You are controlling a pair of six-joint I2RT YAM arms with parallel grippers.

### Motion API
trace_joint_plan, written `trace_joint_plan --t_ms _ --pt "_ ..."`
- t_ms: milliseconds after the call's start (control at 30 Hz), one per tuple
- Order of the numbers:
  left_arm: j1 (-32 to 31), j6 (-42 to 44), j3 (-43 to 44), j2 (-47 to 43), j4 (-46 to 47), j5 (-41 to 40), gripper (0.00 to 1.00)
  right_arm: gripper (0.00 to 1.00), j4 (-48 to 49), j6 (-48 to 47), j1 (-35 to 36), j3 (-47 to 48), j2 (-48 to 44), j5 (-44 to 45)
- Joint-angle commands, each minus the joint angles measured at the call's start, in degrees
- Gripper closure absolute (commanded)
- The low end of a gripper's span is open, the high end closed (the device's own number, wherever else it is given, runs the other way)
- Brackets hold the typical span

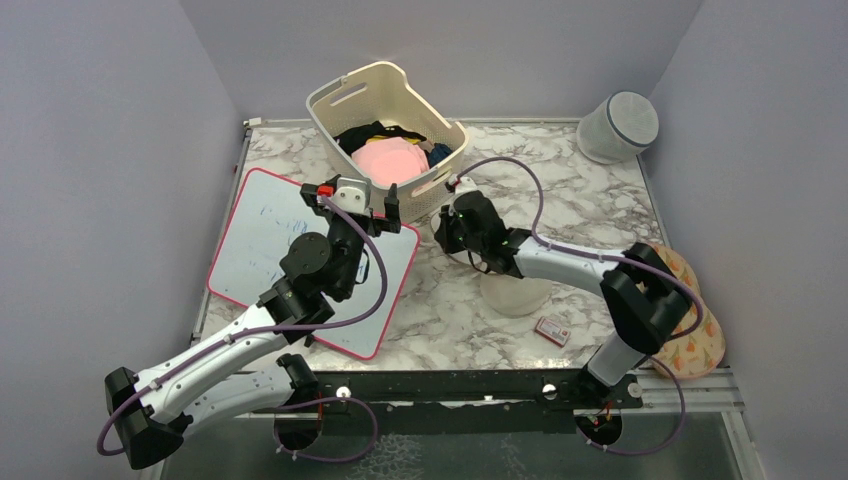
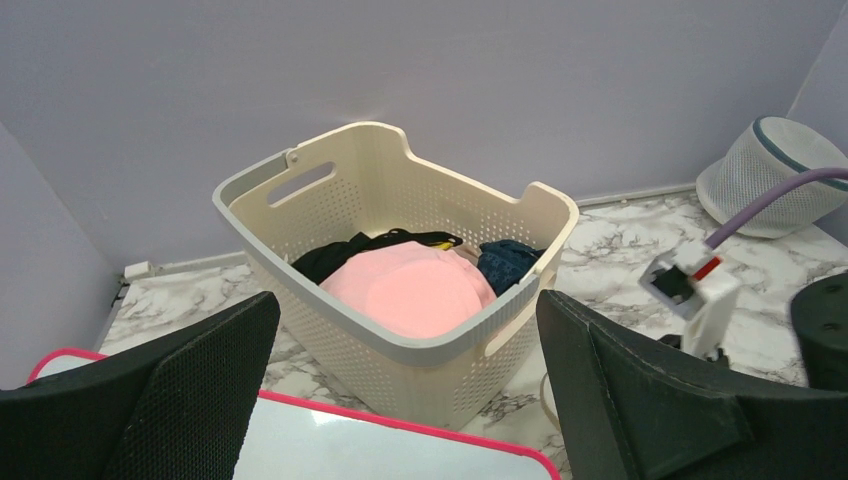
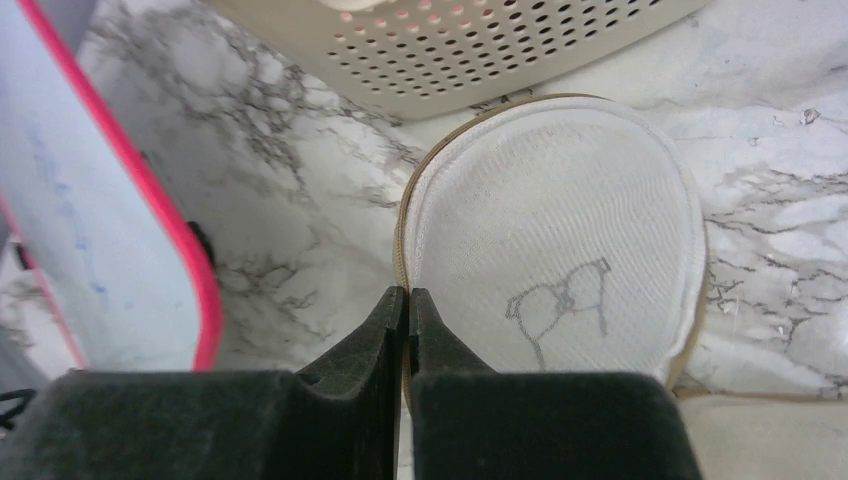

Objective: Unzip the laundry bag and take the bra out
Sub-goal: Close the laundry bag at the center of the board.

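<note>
**Status of task.** The laundry bag (image 3: 550, 230) is located on the marble table (image 1: 600, 200), at centre right of the right wrist view, just below the basket (image 2: 400, 180). In the top view it is largely hidden beneath the right arm. Its flat mesh top is seen in part and its beige rim runs unbroken wherever it is in view; the lid is turned back. Unzipping is therefore judged as already done. The bra is not seen in any view, and its removal remains outstanding.

**Jaw state.** The right gripper (image 3: 408, 295) is closed, its tips pressed together at the left rim of the bag, with a sliver of beige edging caught between them. Whether the zip pull itself is pinched cannot be told. The left gripper (image 2: 407, 310) is spread wide and holds nothing; it is positioned above the whiteboard (image 1: 300, 260), left of centre in the top view, facing the basket.

**Markings.** A small dark bra outline is printed on the bag top, lower centre of the right wrist view; no words accompany it. Faint blue marks are present on the whiteboard but cannot be read. A small red box (image 1: 552, 330) is seen at lower right of the top view; its print is too small to read.
</note>
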Motion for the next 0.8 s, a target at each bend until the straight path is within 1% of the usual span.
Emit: trace_joint_plan --t_ms 0,67,133,233,333,433,500,600,767 --pt "0.5 -1.0 -0.4 -0.3 0.5 2.0 0.04 0.99 3.3 9.1 -1.4 -5.2 -8.1 -5.3" --pt "0.5 -1.1 -0.2 0.4 0.4 3.5 0.04 0.99 5.6 13.0 -2.1 -9.3 -12.2 -5.3" --pt "0.5 -1.3 0.5 1.7 -0.2 6.3 0.03 0.99 8.8 17.5 -2.8 -13.9 -16.1 -5.4" --pt "0.6 -2.4 2.2 4.9 -2.2 10.7 0.01 0.99 13.3 21.9 -3.0 -19.8 -20.8 -4.8" --pt "0.6 -4.7 4.7 9.6 -5.6 15.4 0.05 0.99 15.7 25.5 -3.3 -24.4 -25.0 -3.7" --pt "0.6 -6.2 7.6 13.6 -9.2 18.8 0.07 0.99 15.0 27.4 -3.5 -28.3 -30.1 0.5" --pt "0.6 -6.4 8.5 15.0 -10.4 19.6 0.08 0.99 13.5 27.1 -3.7 -30.2 -33.5 3.2" --pt "0.6 -6.3 8.1 15.2 -9.9 19.7 0.08 0.99 8.7 26.4 -3.8 -30.8 -37.4 6.8" --pt "0.6 -6.8 7.2 15.2 -8.8 20.9 0.08 0.99 1.4 26.1 -4.0 -31.0 -41.5 12.9"
